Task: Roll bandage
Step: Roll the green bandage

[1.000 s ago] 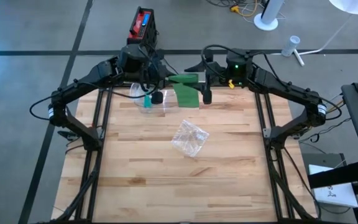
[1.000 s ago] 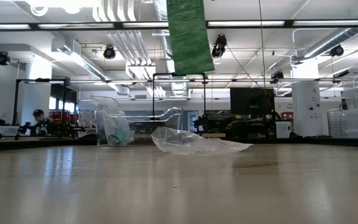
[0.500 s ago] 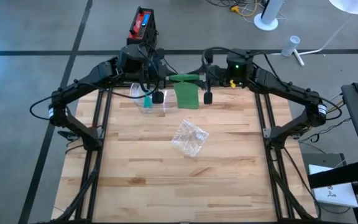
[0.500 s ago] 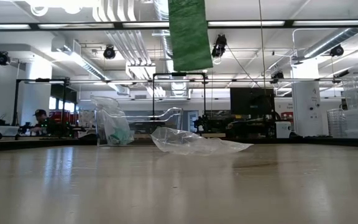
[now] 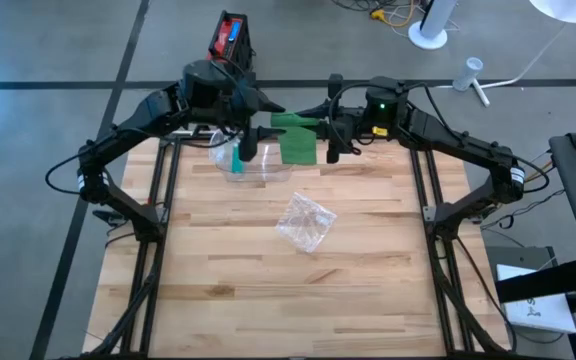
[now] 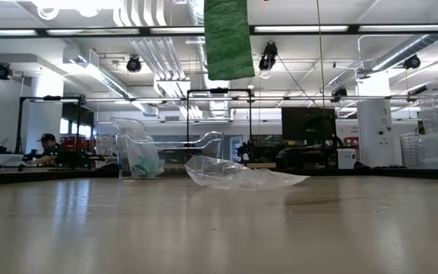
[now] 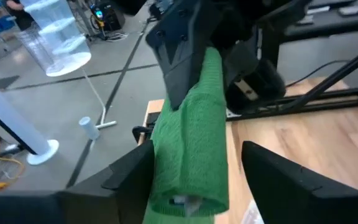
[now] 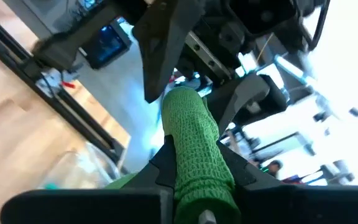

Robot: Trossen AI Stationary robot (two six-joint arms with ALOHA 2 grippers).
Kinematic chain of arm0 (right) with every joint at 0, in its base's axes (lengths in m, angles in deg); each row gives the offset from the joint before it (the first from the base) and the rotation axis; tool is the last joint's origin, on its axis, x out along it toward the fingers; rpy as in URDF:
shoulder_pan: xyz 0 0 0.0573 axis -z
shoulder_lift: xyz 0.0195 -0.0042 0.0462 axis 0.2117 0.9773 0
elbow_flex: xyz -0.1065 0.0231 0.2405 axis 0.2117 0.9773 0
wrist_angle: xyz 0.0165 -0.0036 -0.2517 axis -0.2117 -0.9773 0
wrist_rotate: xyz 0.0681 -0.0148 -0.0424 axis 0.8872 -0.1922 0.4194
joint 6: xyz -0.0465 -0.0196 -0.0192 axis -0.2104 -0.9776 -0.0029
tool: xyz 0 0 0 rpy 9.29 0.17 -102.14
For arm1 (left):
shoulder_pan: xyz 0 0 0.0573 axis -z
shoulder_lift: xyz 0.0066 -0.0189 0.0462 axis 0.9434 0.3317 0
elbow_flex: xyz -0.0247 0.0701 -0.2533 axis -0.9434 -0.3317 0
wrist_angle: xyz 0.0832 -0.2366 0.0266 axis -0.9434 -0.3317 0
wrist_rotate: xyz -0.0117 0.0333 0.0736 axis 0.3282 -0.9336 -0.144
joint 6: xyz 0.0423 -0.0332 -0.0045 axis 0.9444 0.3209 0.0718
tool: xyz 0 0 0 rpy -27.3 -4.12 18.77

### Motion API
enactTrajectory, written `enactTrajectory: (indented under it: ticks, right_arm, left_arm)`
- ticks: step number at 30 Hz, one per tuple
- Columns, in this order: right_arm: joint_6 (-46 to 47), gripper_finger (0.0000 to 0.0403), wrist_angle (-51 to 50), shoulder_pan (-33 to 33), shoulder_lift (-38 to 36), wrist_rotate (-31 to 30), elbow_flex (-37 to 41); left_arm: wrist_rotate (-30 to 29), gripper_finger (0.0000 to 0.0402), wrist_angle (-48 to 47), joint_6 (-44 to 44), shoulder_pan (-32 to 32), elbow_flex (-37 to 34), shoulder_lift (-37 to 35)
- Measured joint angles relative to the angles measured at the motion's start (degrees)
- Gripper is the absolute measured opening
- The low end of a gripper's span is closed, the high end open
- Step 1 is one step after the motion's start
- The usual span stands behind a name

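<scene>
A green bandage (image 5: pixel 294 136) is held high over the table's far edge, between my two grippers. Its rolled part (image 7: pixel 191 149) lies level from left to right. Its loose tail (image 6: pixel 228 39) hangs down, well clear of the table. My right gripper (image 5: pixel 330 136) is shut on the roll's right end. My left gripper (image 5: pixel 254 134) is open. Its two fingers (image 7: pixel 129 177) stand on either side of the roll's left end, with a gap showing at one finger. My right gripper pinches the right end of the green roll (image 8: pixel 194 149) between its two fingers. The fingers come level from the table's right side and point along the roll. The roll is lifted clear and sticks out level toward my left gripper, and the tail (image 5: pixel 300 150) hangs slack below it.
A crumpled clear plastic wrapper (image 5: pixel 305 220) lies on the wooden table near its middle. A clear plastic container (image 5: pixel 236 162) with something teal in it stands at the far left, under my left gripper. A red and black device (image 5: pixel 230 40) sits on the floor beyond the table.
My right gripper has rolled about its own line and shut on the roll's right end. My left gripper has opened and risen a little. The hanging tail's lower edge now stands higher above the table than a second ago.
</scene>
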Motion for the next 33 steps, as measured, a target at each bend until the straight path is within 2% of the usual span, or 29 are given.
enactTrajectory:
  ticks: [5, 12, 21, 25, 29, 33]
  right_arm:
    - [-7.22, 0.0045, 1.48, -0.32, 1.18, 0.05, 0.00]
    - [-11.60, 0.0045, 2.10, -0.36, 3.05, -1.11, 0.02]
    - [-20.37, 0.0045, 3.12, -1.77, 3.72, -1.10, 0.02]
    - [-22.87, 0.0045, 2.95, -2.24, 3.72, -1.24, 0.02]
    - [-23.78, 0.0045, 2.38, -2.34, 3.72, -1.26, 0.02]
    - [-19.47, 0.0063, 1.67, -2.35, 3.72, -1.30, 0.02]
  left_arm:
    - [1.64, 0.0233, -3.39, -1.08, -1.74, 1.27, 0.15]
    - [2.02, 0.0217, -4.00, 1.56, -1.81, 2.03, 0.05]
    - [2.06, 0.0228, -6.51, -1.05, -2.06, 1.55, 1.53]
    - [2.24, 0.0222, -7.16, -1.00, -2.20, 1.55, 1.53]
    - [2.34, 0.0174, -7.84, 2.38, -2.18, 1.50, 1.53]
    - [2.37, 0.0076, -8.14, 4.04, -2.18, 1.44, 1.53]
